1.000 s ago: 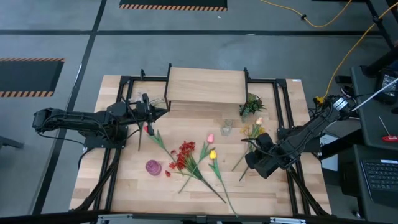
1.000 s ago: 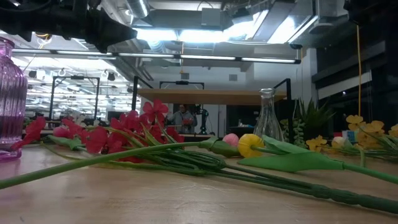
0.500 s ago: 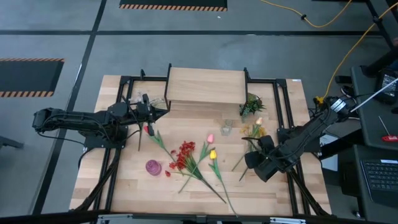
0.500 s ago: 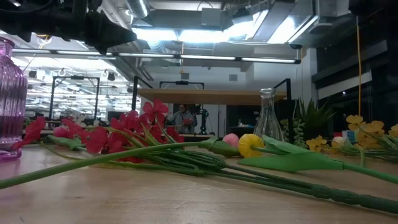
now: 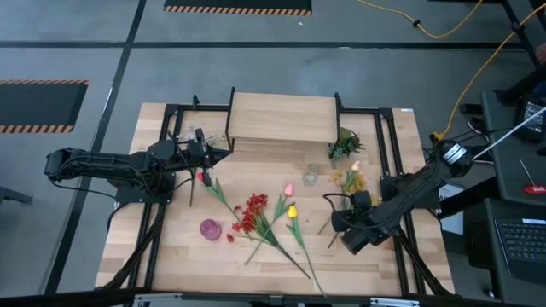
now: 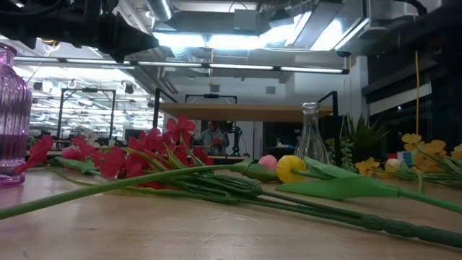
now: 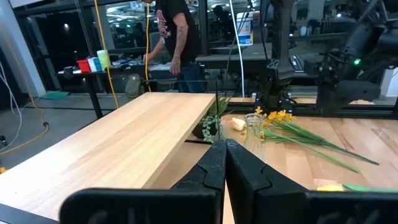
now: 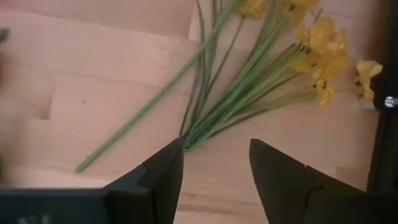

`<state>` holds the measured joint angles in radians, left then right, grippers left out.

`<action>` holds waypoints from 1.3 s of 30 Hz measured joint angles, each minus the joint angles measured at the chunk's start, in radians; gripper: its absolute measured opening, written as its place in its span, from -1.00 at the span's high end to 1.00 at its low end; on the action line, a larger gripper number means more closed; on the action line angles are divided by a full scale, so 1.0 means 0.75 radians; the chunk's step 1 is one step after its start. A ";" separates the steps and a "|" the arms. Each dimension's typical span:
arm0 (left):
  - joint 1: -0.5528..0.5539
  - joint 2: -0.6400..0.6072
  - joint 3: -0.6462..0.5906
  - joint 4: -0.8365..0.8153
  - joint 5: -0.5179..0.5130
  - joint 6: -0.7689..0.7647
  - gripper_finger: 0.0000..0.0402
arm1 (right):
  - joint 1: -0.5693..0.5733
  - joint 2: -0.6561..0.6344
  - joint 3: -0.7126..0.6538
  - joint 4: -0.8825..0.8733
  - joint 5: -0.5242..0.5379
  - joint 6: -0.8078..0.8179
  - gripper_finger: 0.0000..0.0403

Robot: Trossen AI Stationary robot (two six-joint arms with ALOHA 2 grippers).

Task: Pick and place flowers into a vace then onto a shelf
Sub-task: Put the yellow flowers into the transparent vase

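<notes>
now the right gripper [image 8: 214,165] has spread wide and slid toward the yellow blossom stems [image 8: 249,112], nothing held; left gripper [image 7: 225,163] stays shut, idle.

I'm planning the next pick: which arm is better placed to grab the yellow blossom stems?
Right. The right pincer hangs open just over the yellow blossom stems, while the left pincer sits shut by the shelf, far across the table.

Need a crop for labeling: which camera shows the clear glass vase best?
Low view: the clear glass vase stands in full side profile. Left wrist view shows it smaller and partly cut off; high view gives only a faint top-down blob; right wrist view misses it.
</notes>
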<state>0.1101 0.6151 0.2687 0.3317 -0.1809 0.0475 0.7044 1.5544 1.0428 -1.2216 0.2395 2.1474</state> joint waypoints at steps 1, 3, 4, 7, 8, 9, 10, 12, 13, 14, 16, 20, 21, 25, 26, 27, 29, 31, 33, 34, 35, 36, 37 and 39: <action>0.001 0.000 0.000 0.000 0.000 0.000 0.98 | 0.000 0.010 0.000 0.003 -0.009 0.007 0.08; 0.000 0.000 0.000 0.000 0.000 0.000 0.98 | 0.001 0.025 -0.004 0.012 -0.012 0.024 0.08; 0.000 0.000 0.000 0.000 0.000 0.000 0.98 | 0.001 0.026 -0.015 0.035 -0.011 0.025 0.08; 0.000 0.000 0.000 0.000 0.000 0.000 0.98 | 0.001 0.027 -0.100 0.179 -0.010 0.025 0.08; 0.000 0.000 0.000 0.000 0.000 0.001 0.98 | 0.001 0.027 -0.137 0.236 -0.010 0.024 0.08; 0.000 0.000 0.000 0.000 0.000 0.000 0.98 | 0.001 0.027 -0.176 0.295 -0.010 0.023 0.08; 0.000 0.000 0.000 0.000 0.000 0.001 0.98 | 0.001 0.027 -0.215 0.354 -0.009 0.023 0.08; 0.000 0.000 0.000 0.000 0.000 0.001 0.98 | 0.001 0.027 -0.284 0.471 -0.009 0.022 0.08; 0.000 0.000 0.000 0.001 0.000 0.001 0.98 | 0.001 0.027 -0.310 0.519 -0.008 0.022 0.08; 0.001 0.000 0.000 0.001 0.000 0.001 0.98 | 0.001 0.027 -0.334 0.558 -0.007 0.022 0.08; 0.000 0.000 0.000 0.001 0.000 0.001 0.98 | 0.001 0.027 -0.375 0.609 -0.006 0.033 0.08; 0.000 0.000 0.000 0.001 0.000 0.001 0.98 | 0.003 0.021 -0.411 0.650 0.038 0.054 0.08; 0.000 0.000 0.000 0.001 0.000 0.001 0.98 | 0.004 0.021 -0.411 0.650 0.048 0.055 0.08; 0.001 0.000 0.000 0.001 0.000 0.001 0.98 | 0.001 0.022 -0.411 0.646 0.051 0.059 0.08; 0.000 0.000 0.000 0.002 0.000 0.001 0.98 | 0.001 0.023 -0.411 0.643 0.047 0.064 0.08; 0.000 0.000 0.000 0.001 0.000 0.001 0.98 | 0.001 0.023 -0.412 0.633 0.046 0.067 0.08; 0.000 0.000 0.000 0.001 0.000 0.001 0.98 | 0.000 0.024 -0.412 0.624 0.045 0.071 0.08; 0.001 0.000 0.000 0.001 0.000 0.001 0.98 | -0.001 0.024 -0.412 0.618 0.044 0.072 0.09; 0.000 0.000 0.000 0.002 0.000 0.001 0.98 | -0.001 0.025 -0.413 0.612 0.043 0.071 0.12; 0.000 0.000 0.000 0.001 0.000 0.001 0.98 | -0.001 0.025 -0.413 0.610 0.039 0.071 0.16; 0.001 0.000 0.000 0.001 0.000 0.001 0.98 | -0.001 0.025 -0.414 0.607 0.033 0.070 0.20; 0.000 0.000 0.000 0.002 0.000 0.001 0.98 | -0.002 0.025 -0.414 0.605 0.025 0.070 0.25; 0.000 0.000 0.000 0.001 0.000 0.001 0.98 | -0.002 0.025 -0.414 0.602 0.014 0.069 0.31; 0.000 0.000 0.000 0.001 0.000 0.001 0.98 | -0.002 0.025 -0.414 0.598 0.003 0.069 0.44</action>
<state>0.1104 0.6151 0.2687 0.3326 -0.1810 0.0479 0.7029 1.5730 0.7322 -0.7728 0.2414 2.1989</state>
